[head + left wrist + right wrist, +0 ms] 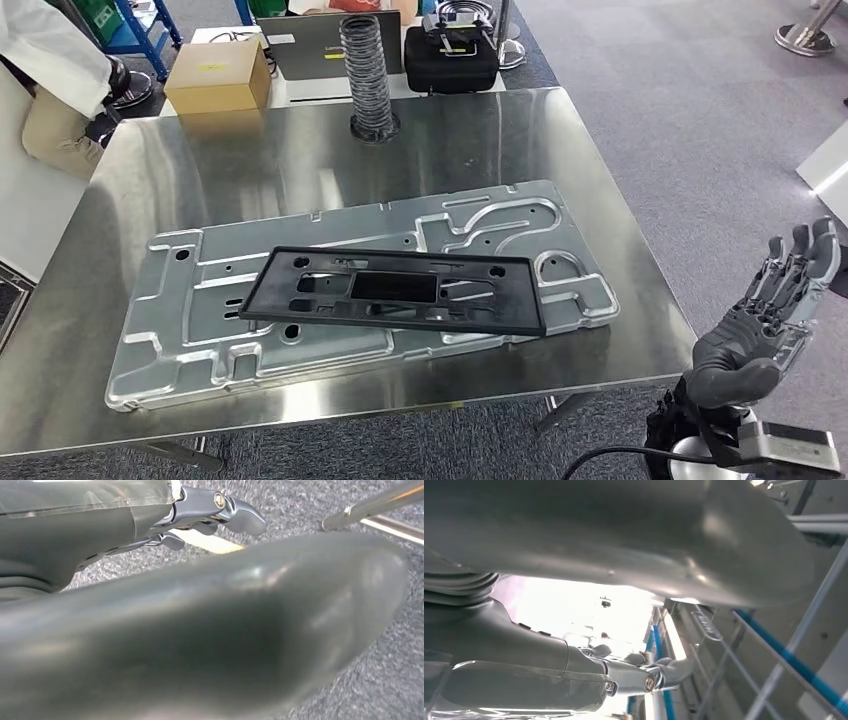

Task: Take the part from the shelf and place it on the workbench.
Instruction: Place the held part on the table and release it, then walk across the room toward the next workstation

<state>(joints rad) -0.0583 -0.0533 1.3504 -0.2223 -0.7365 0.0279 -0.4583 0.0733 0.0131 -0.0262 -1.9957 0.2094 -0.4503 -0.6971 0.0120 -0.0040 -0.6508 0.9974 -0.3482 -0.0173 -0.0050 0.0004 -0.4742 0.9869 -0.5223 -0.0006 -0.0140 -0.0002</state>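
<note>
Black frame (395,291) already lies on metal plate (360,285) on workbench (640,270): placing looks done. Right hand (765,325) released, fingers spread, beside bench. Left hand (210,630): grasp unclear.

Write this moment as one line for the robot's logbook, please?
black frame: lying on silver plate | plate: on workbench | right hand: open, off the bench's right edge | left hand: holding nothing, over floor

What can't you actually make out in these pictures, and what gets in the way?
- Left hand: in the left wrist view the blurred thumb covers most of it; whether it holds anything cannot be told.
- Silver plate: in the head view the black frame lying on it hides its middle.
- Person: cut off by the head view's edge.
- Label on the cardboard box: too small to read.
</note>
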